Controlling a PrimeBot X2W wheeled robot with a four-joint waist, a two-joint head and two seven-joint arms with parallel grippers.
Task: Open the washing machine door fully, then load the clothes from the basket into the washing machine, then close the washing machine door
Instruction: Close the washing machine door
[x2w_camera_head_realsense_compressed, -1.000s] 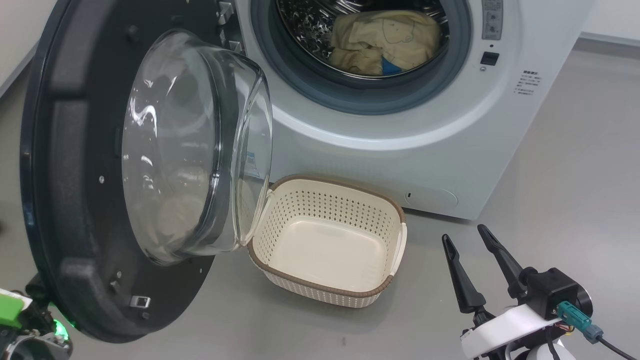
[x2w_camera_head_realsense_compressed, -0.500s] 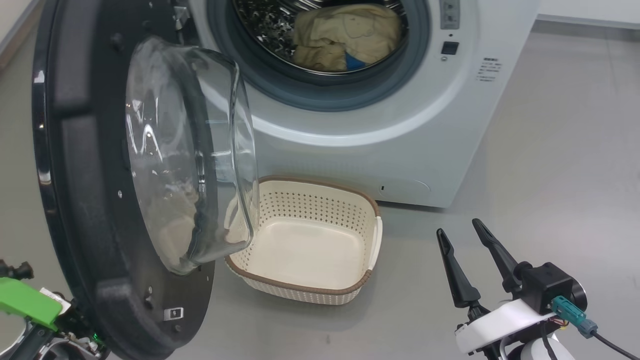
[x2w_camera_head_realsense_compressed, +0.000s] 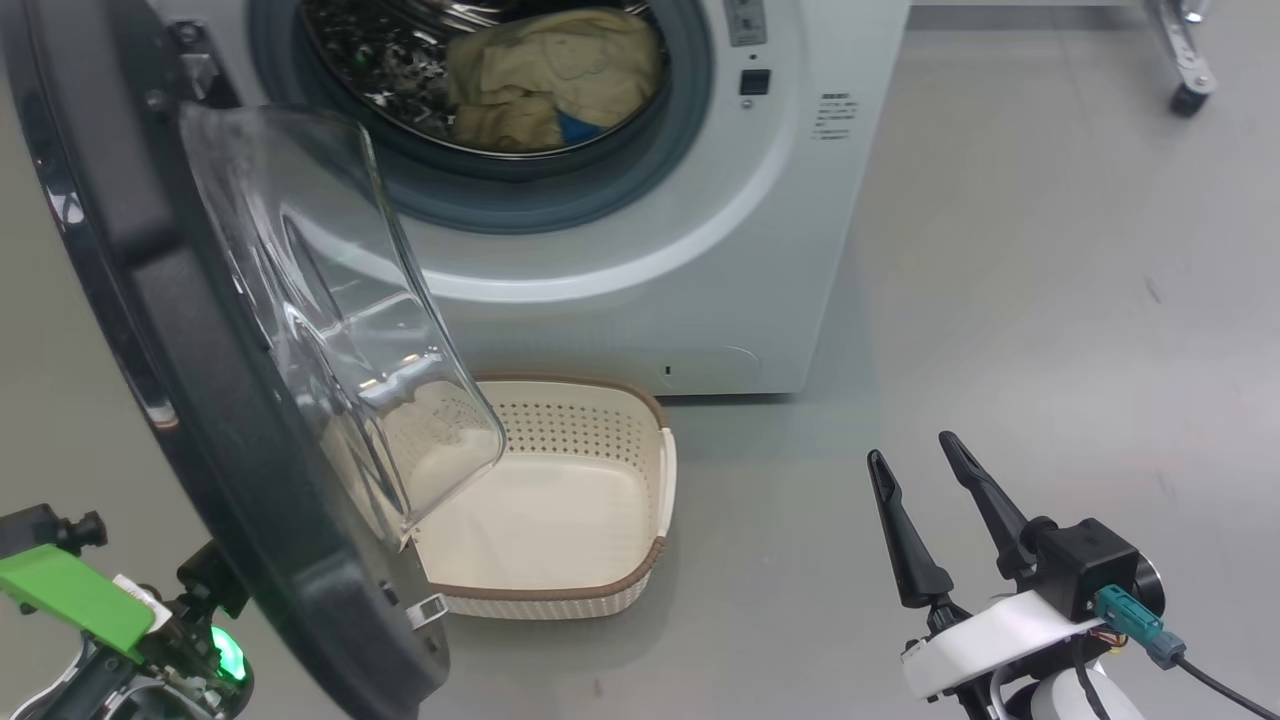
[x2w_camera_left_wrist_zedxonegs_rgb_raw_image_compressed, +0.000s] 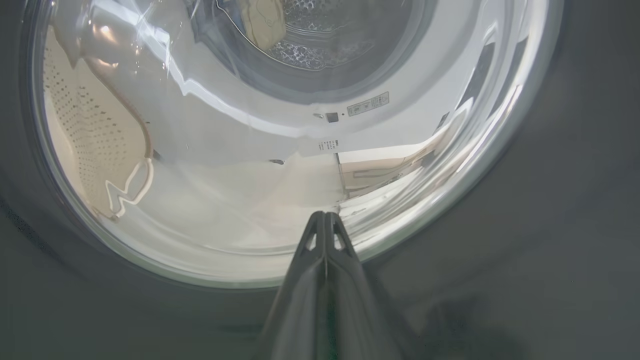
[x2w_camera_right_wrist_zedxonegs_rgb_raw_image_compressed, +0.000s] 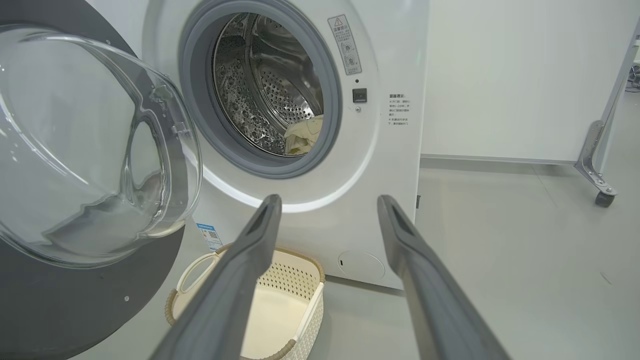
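Observation:
The washing machine (x2w_camera_head_realsense_compressed: 700, 250) stands with its drum uncovered. Pale cream clothes (x2w_camera_head_realsense_compressed: 550, 75) and a blue piece (x2w_camera_head_realsense_compressed: 578, 127) lie inside the drum. Its black-rimmed door (x2w_camera_head_realsense_compressed: 150, 300) with the glass bowl (x2w_camera_head_realsense_compressed: 330, 300) stands half swung, overhanging the empty basket (x2w_camera_head_realsense_compressed: 640, 560) on the floor. My left gripper (x2w_camera_left_wrist_zedxonegs_rgb_raw_image_compressed: 325, 215) is shut, with its tips at the door's outer face by the lower edge of the window. My right gripper (x2w_camera_head_realsense_compressed: 910, 450) hangs open over the floor to the right of the basket, holding nothing. From the right wrist, the fingers (x2w_camera_right_wrist_zedxonegs_rgb_raw_image_compressed: 250, 260) frame the machine (x2w_camera_right_wrist_zedxonegs_rgb_raw_image_compressed: 390, 150) and the basket (x2w_camera_right_wrist_zedxonegs_rgb_raw_image_compressed: 300, 280).
A metal frame leg on a castor (x2w_camera_head_realsense_compressed: 1185, 60) stands at the back right, also seen from the right wrist (x2w_camera_right_wrist_zedxonegs_rgb_raw_image_compressed: 597, 165). Grey floor (x2w_camera_head_realsense_compressed: 1050, 300) stretches out to the right of the machine. My left arm's green part (x2w_camera_head_realsense_compressed: 70, 590) sits to the left of the door's lower edge.
The door has swung towards the machine, its glass bowl now seen more edge-on. The head camera has turned, sliding the whole scene left. The right gripper stays open.

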